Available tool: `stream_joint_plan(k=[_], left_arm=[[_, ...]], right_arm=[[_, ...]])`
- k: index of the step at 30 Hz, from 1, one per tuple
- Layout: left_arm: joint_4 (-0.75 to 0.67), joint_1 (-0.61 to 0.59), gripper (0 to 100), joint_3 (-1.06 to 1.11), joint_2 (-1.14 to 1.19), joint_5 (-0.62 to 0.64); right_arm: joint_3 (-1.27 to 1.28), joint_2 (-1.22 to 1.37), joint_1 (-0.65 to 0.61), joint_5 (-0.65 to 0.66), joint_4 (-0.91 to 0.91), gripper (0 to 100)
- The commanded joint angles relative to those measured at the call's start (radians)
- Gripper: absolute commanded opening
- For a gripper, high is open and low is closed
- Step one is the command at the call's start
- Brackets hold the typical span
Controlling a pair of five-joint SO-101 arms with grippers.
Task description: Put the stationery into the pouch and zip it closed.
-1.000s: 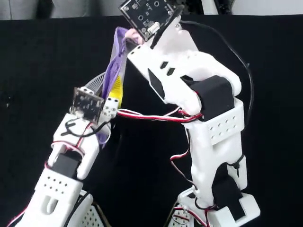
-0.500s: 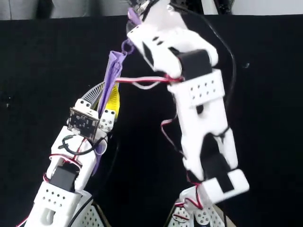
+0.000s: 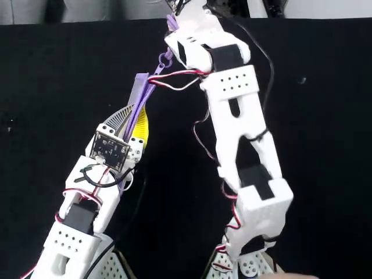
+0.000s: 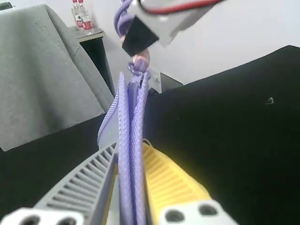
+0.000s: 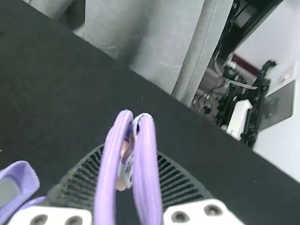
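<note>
Two grips are seen: the pouch (image 3: 139, 102), raised toward 11 o'clock, is clamped by fingers of the left gripper (image 3: 131, 119); its zip loop (image 3: 164, 58), at 12, is pinched by the right gripper (image 3: 172, 23). The pouch could be dragged free by overpulling.

Black tabletop (image 3: 325, 145); grey fabric (image 4: 42, 84); white wall (image 4: 243, 28) behind.

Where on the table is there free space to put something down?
The bare table is free right of the right arm and left of the left arm. Between the arms it is crowded: the pouch, its pull loop and wires.
</note>
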Motion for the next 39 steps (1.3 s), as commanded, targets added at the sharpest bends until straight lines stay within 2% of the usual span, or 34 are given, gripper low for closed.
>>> stream_joint_plan(k=[1, 7, 12, 18, 31, 39], left_arm=[[0.003, -0.001, 3, -0.027, -0.029, -0.009], [0.005, -0.004, 3, -0.045, -0.035, -0.008], [0.005, -0.005, 3, -0.044, -0.129, -0.008], [0.005, -0.007, 3, -0.056, -0.236, 0.064], [0.006, -0.018, 3, -0.151, -0.259, 0.069], [0.095, -0.071, 3, -0.251, -0.253, 0.146]], right_arm=[[-0.054, 0.067, 0.158, 0.005, -0.084, 1.1], [-0.054, 0.240, 0.183, 0.005, -0.160, 1.1], [-0.059, 0.340, 0.175, 0.008, -0.176, 1.1], [-0.077, 0.410, 0.175, 0.005, -0.150, 1.1], [-0.067, 0.432, 0.244, 0.005, -0.018, 1.1], [-0.058, 0.463, 0.292, 0.005, 0.008, 1.1]])
